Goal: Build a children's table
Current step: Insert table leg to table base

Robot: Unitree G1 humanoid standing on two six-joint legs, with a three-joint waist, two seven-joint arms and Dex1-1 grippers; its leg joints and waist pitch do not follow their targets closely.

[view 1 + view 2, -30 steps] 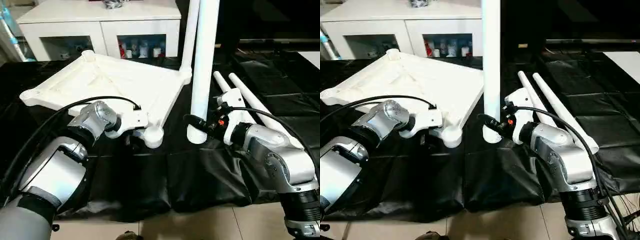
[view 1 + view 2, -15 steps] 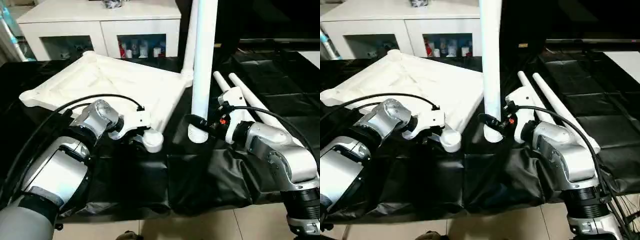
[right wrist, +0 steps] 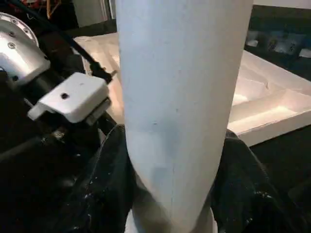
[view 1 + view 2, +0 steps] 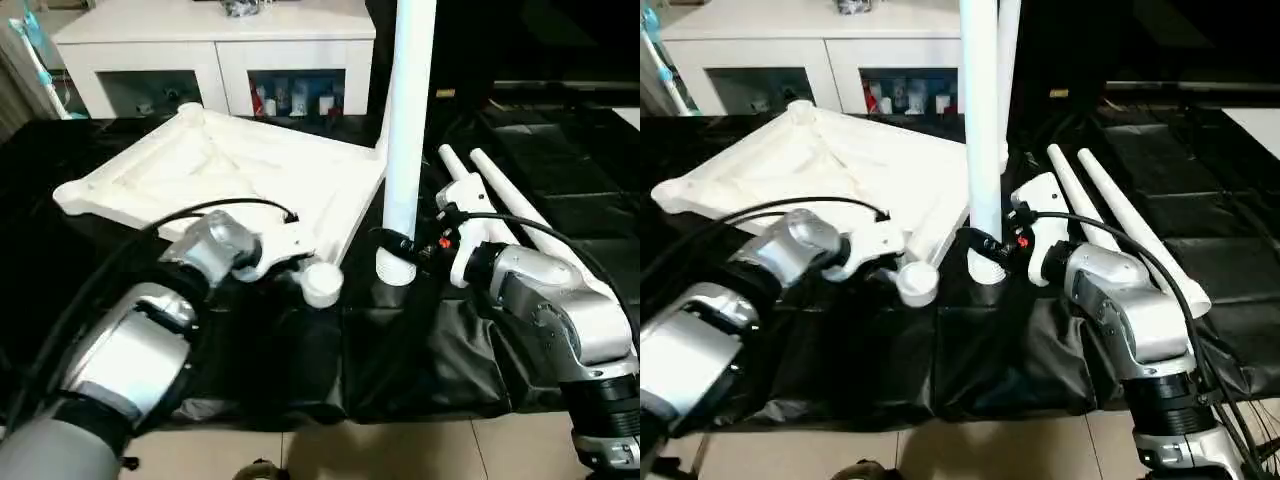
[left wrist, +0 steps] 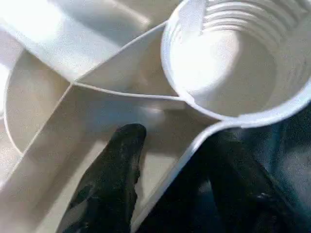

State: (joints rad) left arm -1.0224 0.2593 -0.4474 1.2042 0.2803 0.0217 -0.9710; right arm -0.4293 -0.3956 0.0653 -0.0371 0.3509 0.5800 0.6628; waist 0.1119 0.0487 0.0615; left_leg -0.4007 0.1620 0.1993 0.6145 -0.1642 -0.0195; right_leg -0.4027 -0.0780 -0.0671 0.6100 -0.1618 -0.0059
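Observation:
The white table top [image 4: 235, 170] lies underside up and tilted on the black-covered table. My left gripper [image 4: 288, 278] is half open over its rim beside the near corner socket [image 4: 322, 283]; one finger [image 5: 114, 174] sits inside the rim and the other outside. The socket [image 5: 233, 58] is open and ribbed inside. My right gripper [image 4: 397, 248] is shut on a white leg [image 4: 408, 120] held upright, its lower end just right of that socket. Another leg [image 4: 1008, 60] stands at the top's far right corner. Two more legs [image 4: 492, 198] lie to the right.
A white cabinet [image 4: 215, 55] with glass doors stands behind the black-covered table [image 4: 560, 140]. The black cover hangs in folds over the front edge [image 4: 400, 370], with tiled floor [image 4: 400, 455] below. Cables run along both silver forearms.
The near corner socket, beside my left gripper, has come closer to the upright leg's lower end. The head camera has shifted as well. The right gripper keeps the leg upright.

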